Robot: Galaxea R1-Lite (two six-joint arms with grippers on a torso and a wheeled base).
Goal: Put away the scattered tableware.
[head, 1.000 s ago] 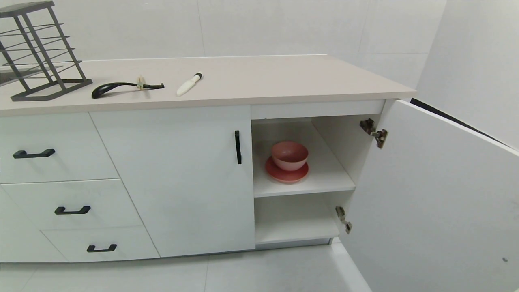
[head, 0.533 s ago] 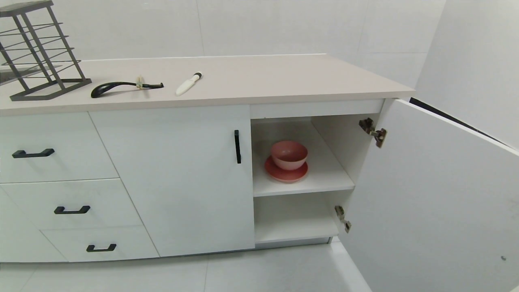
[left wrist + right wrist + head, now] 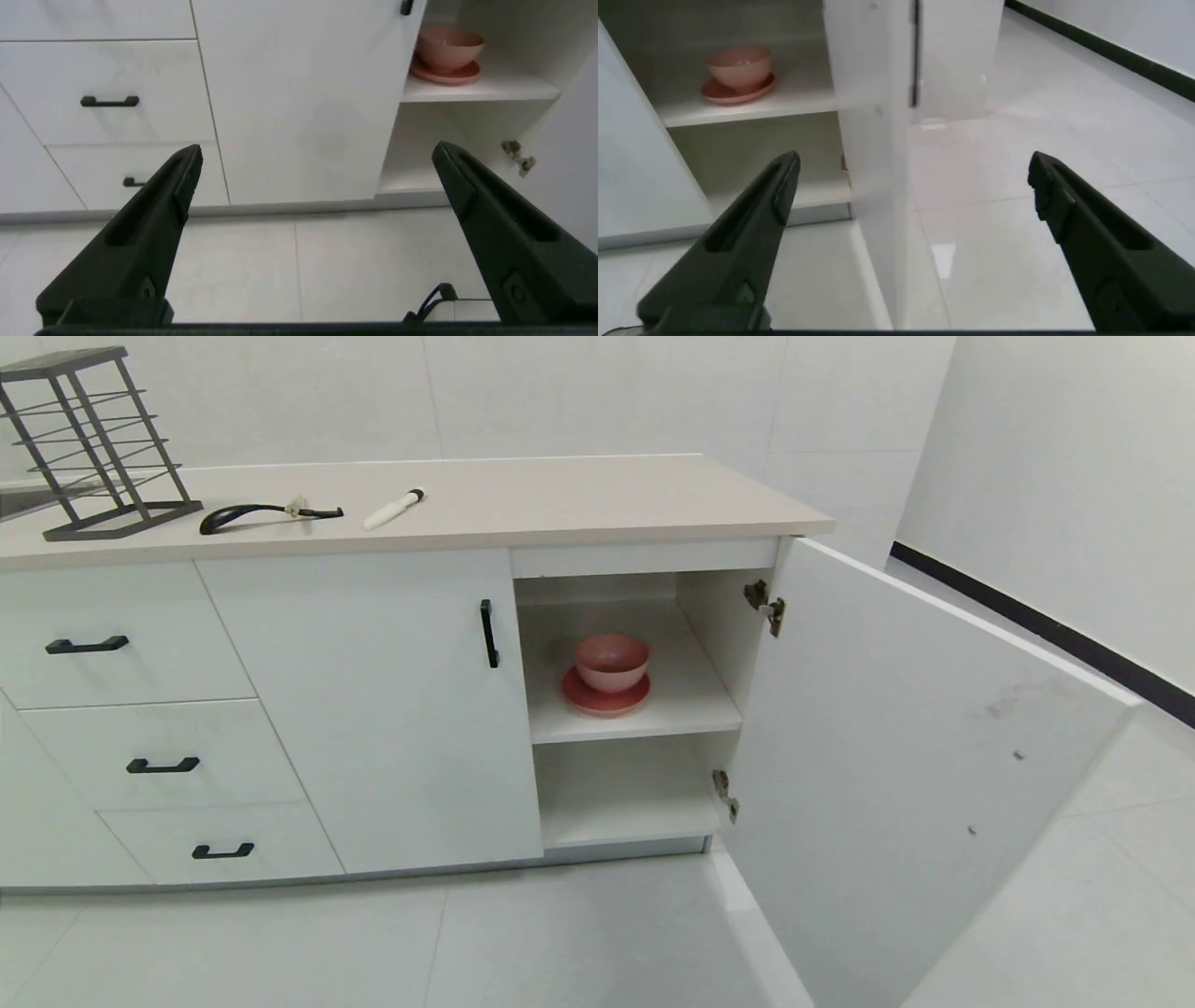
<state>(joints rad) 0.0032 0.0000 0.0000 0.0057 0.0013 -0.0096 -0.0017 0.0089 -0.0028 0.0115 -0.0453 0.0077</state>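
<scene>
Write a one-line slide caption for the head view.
Open cabinet door shows pink bowl on red plate on the upper shelf; black spoon and white utensil lie on the countertop.

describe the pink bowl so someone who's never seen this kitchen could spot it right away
Find the long white cabinet under the beige countertop; its right-hand door stands open. On the upper shelf inside sits the pale pink round bowl, resting on a darker red flat plate. The bowl is the deeper, paler piece, stacked on top.

bowl on plate on cabinet shelf, ladle on countertop
</scene>
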